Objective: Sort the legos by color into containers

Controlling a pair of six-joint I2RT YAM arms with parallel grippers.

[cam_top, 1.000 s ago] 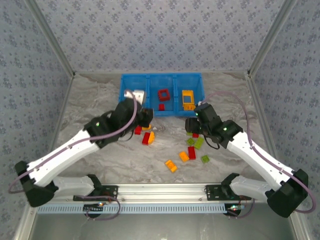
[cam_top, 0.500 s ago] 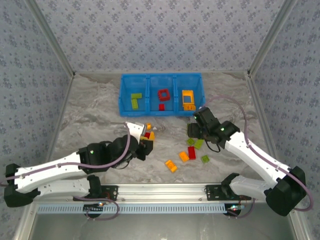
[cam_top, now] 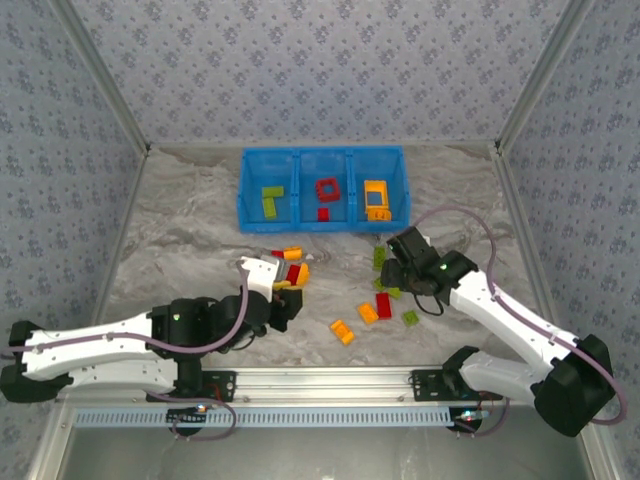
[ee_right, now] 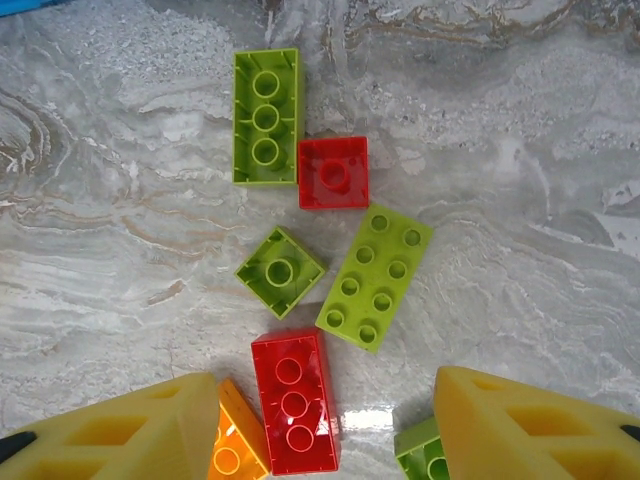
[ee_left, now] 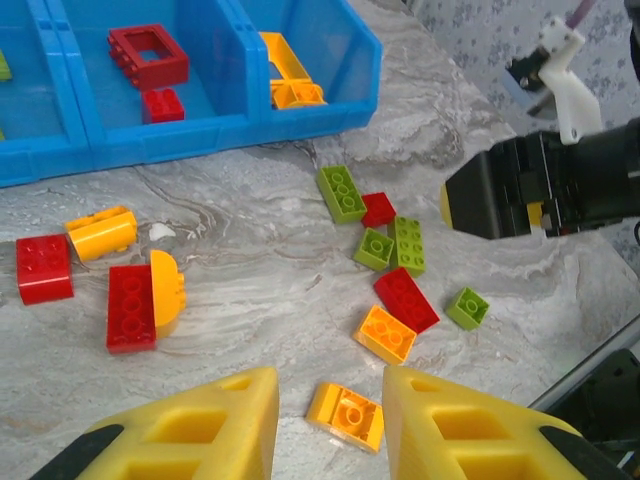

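Observation:
The blue bin at the back holds green legos in its left container, red ones in the middle and orange ones on the right. Loose bricks lie on the table in front. My left gripper is high and open; an orange brick lies on the table between its fingers, untouched. My right gripper hangs open over a cluster: a red brick, a flat green brick, a small green one.
A red and an orange brick lie together at the left, with another red and orange one behind them. A long green brick and a small red one lie nearer the bin. Patterned walls enclose the table.
The left arm has pulled back from the bin's left container to the near side and sunk a little. The right gripper has come nearer, over the brick cluster.

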